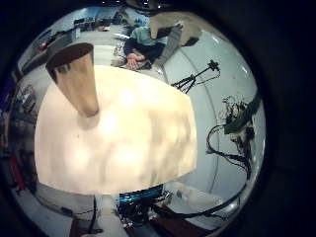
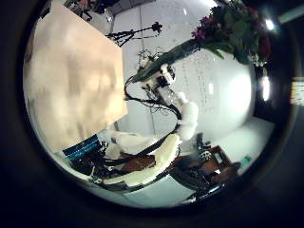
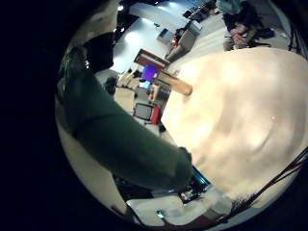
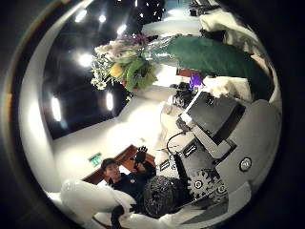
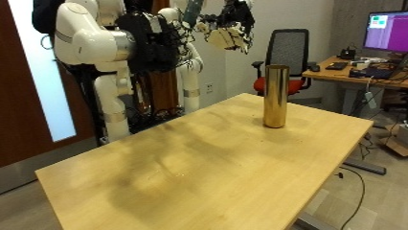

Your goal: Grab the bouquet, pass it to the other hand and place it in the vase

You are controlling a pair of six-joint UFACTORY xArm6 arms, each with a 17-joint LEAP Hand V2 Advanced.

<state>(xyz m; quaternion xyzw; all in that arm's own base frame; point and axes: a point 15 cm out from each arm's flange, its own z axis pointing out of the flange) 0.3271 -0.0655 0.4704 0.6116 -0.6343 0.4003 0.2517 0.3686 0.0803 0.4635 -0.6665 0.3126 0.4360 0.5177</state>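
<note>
Bouquet (image 5: pixel 238 10) is airborne, at 11 o'clock from the vase (image 5: pixel 274 95) on the table (image 5: pixel 192 163), with the right hand (image 5: pixel 227 35) clenched round its green wrap. Left hand's fingers: cannot tell. Handover looks pending; you need the left palm brought to the wrap next.

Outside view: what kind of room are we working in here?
Probably an office or lab workspace. Behind the wooden table with the vase stand an office chair and a desk with a lit monitor.
</note>
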